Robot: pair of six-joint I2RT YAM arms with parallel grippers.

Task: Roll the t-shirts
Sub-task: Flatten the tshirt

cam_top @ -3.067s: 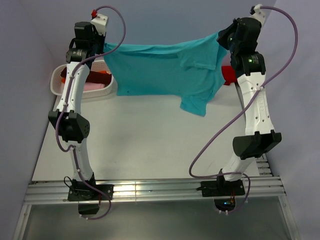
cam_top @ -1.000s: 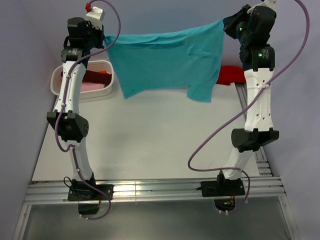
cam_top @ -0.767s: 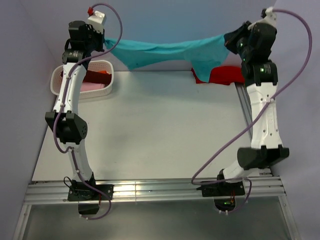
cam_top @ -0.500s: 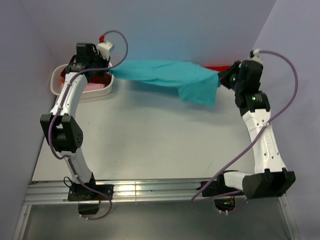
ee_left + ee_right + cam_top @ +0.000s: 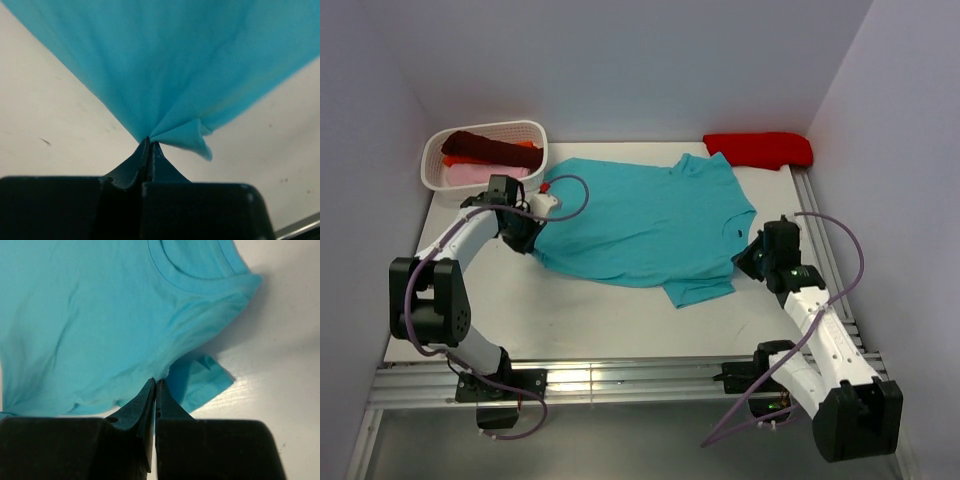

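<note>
A teal t-shirt (image 5: 640, 225) lies spread flat on the white table, collar toward the right. My left gripper (image 5: 528, 243) pinches its left edge, jaws shut on a bunched fold of the teal t-shirt (image 5: 165, 65) just above the table. My right gripper (image 5: 748, 256) is shut on the shirt's right edge by the shoulder, below the collar of the teal t-shirt (image 5: 100, 315). In the right wrist view a sleeve sticks out to the right of the pinch. A red t-shirt (image 5: 760, 149) lies folded at the back right. Dark maroon, orange and pink t-shirts fill the white basket (image 5: 535, 170).
The basket stands at the back left corner, close behind my left arm. A metal rail (image 5: 620, 378) runs along the near edge. Purple walls close in the back and both sides.
Both arms have swung down and toward the near side, bringing the teal t-shirt from hanging stretched in the air to lying flat on the table. Both grips have held throughout.
</note>
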